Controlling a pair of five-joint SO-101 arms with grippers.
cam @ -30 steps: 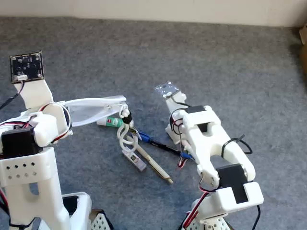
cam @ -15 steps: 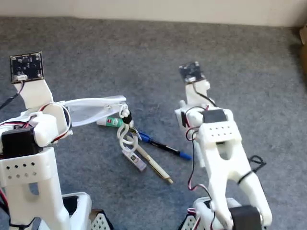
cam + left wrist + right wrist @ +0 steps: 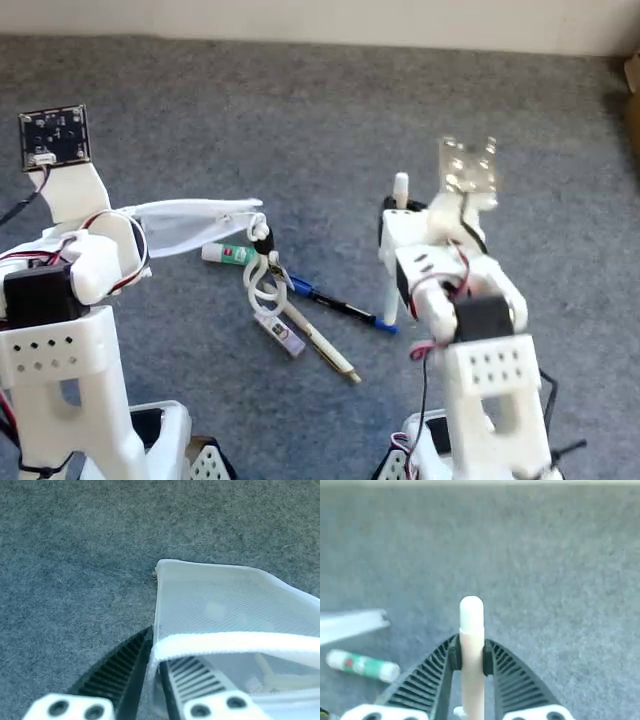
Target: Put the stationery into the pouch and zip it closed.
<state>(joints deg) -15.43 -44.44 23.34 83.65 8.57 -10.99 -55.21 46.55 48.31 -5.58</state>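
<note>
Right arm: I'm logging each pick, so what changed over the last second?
The right tool, down among the pens a second ago, has risen and swung aside with a white pen clamped upright. The left tool still holds the mesh pouch up; the glue stick and blue pen lie where they were.

Desk (image 3: 250, 110): covered with a grey, short-piled, carpet-like material that spreads across the whole high view. The same speckled grey weave shows up close in both wrist views.
Pale band (image 3: 300, 20): a cream strip along the far side of the desk. It meets the grey covering in a straight, slightly slanted line.
Brown object (image 3: 634, 95): a wood-toned piece at the far right edge of the high view, cut off by the frame. Too little shows to tell what it is.
</note>
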